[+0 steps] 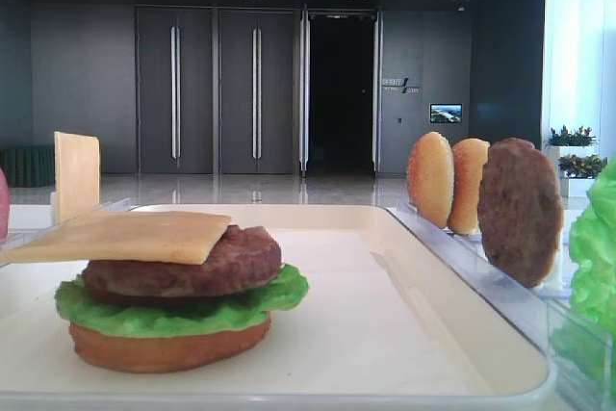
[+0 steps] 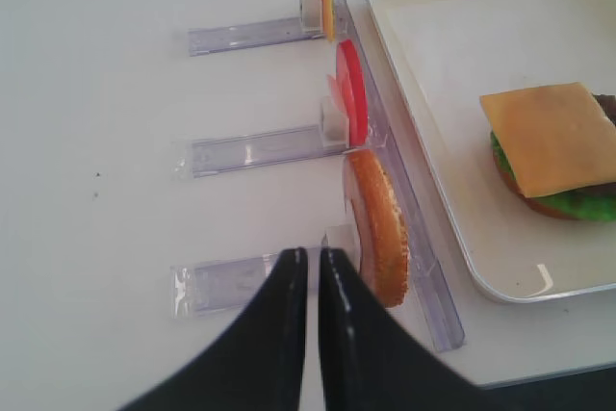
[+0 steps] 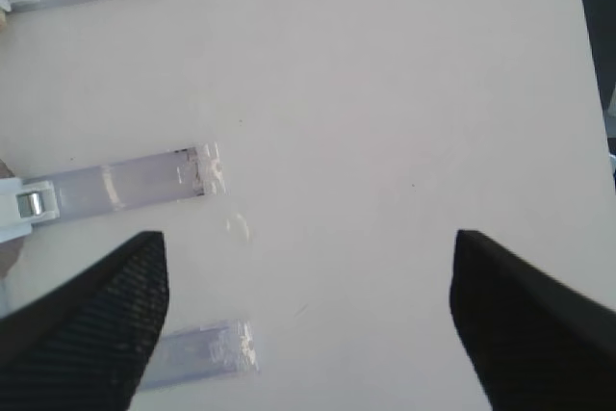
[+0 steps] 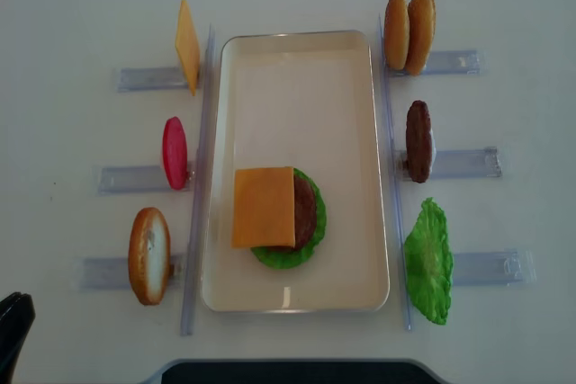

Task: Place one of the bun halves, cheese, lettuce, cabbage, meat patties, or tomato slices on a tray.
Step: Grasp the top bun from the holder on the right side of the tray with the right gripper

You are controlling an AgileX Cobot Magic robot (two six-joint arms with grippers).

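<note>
Since the stack already has four layers, this moment reads as a pause between placements, judged from how things lie.

Step in hand: on the tray (image 4: 297, 56) a slice of cheese (image 4: 263, 207) lies flat on a meat patty (image 4: 306, 210), over lettuce (image 4: 286, 256) and a darker bun bottom (image 1: 168, 346); one corner of the slice overhangs the patty.

Right end effector (image 3: 308, 320): spread wide and empty, looking down on bare desk (image 3: 385, 93) beside the clear holder rails (image 3: 125, 183) (it carries nothing that I can see).

Left end effector (image 2: 314, 267): fingers pressed almost together with nothing between them, hovering well short of the bun half (image 2: 378, 226) that stands on edge at the near left of the tray; it does not touch the bun.

Supplies right of the tray: two bun halves (image 4: 408, 31) upright at the far end, a spare patty (image 4: 418, 141) in the middle slot, a spare lettuce leaf (image 4: 428, 261) nearest.

Supplies left of the tray: spare cheese (image 4: 187, 45) on edge at the far end, a red tomato slice (image 4: 175, 153) in the middle.

Next move, as I judge it: choose one piece, probably the tomato or a bun top, approach with the fingers astride its thin edge, close, lift it clear of its slot, and lay it flat and centred so the overhanging cheese does not tip.
</note>
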